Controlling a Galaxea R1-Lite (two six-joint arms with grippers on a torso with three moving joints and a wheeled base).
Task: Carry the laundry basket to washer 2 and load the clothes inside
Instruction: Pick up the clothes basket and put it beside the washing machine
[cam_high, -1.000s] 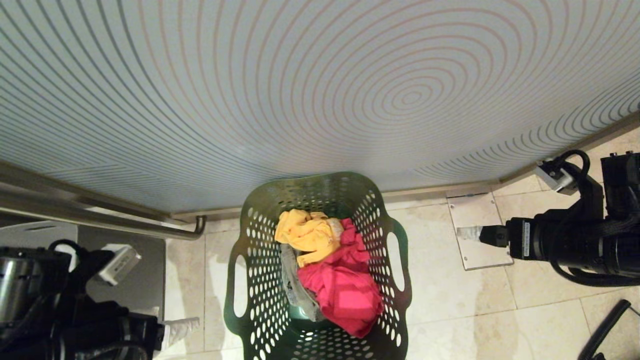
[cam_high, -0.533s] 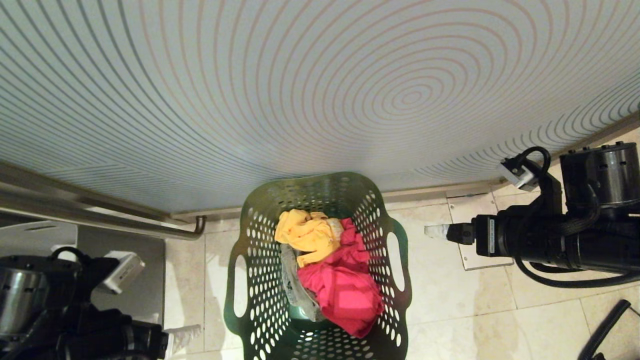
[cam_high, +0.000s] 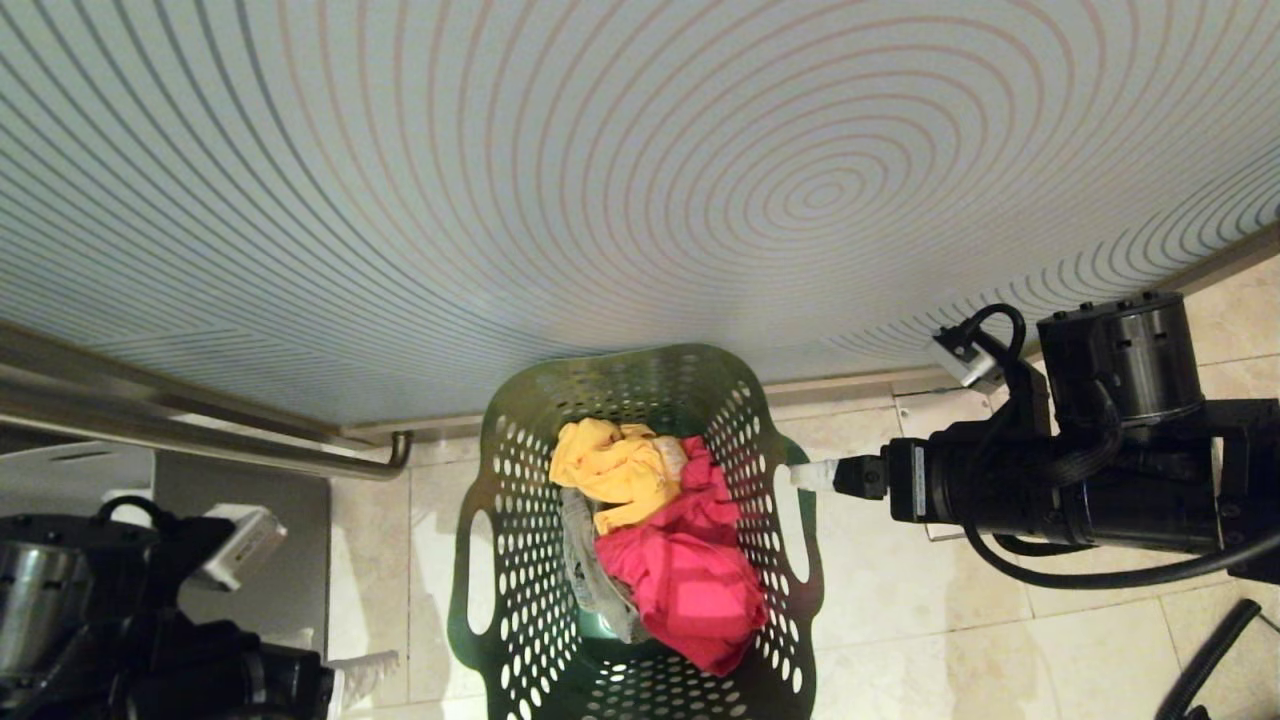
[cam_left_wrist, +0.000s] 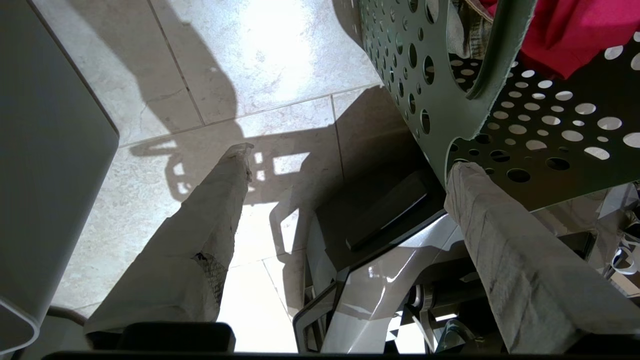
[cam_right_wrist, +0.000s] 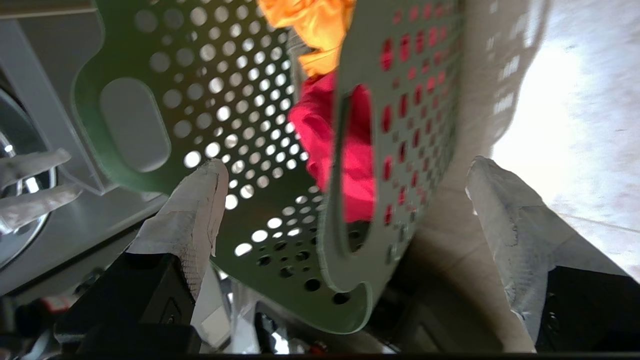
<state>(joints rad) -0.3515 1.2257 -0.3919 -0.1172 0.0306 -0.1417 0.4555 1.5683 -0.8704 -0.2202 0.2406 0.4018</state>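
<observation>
The dark green laundry basket (cam_high: 520, 560) stands on the tiled floor against a pale striped panel. The clothes lie inside it: a yellow piece (cam_high: 615, 470), a pinkish-red one (cam_high: 690, 580) and a grey-olive one (cam_high: 590, 570). My right gripper (cam_high: 815, 473) is open, and its tips are at the basket's right slot handle. In the right wrist view that handle's edge (cam_right_wrist: 345, 235) lies between the open right gripper's (cam_right_wrist: 347, 170) fingers. My left gripper (cam_high: 365, 668) is open, low beside the basket's left wall. In the left wrist view one finger (cam_left_wrist: 465, 185) is close to the basket's rim (cam_left_wrist: 450, 115). Washer 2 is out of view.
A grey solid-walled bin (cam_high: 260, 560) stands left of the basket, close to my left arm. A steel rail (cam_high: 200, 430) runs along the panel at the left. A metal floor plate (cam_high: 950, 420) lies right of the basket, partly under my right arm.
My right arm has swung left across the floor plate, bringing its open fingertips up to the basket's right handle. The left arm, the basket and the clothes have hardly shifted.
</observation>
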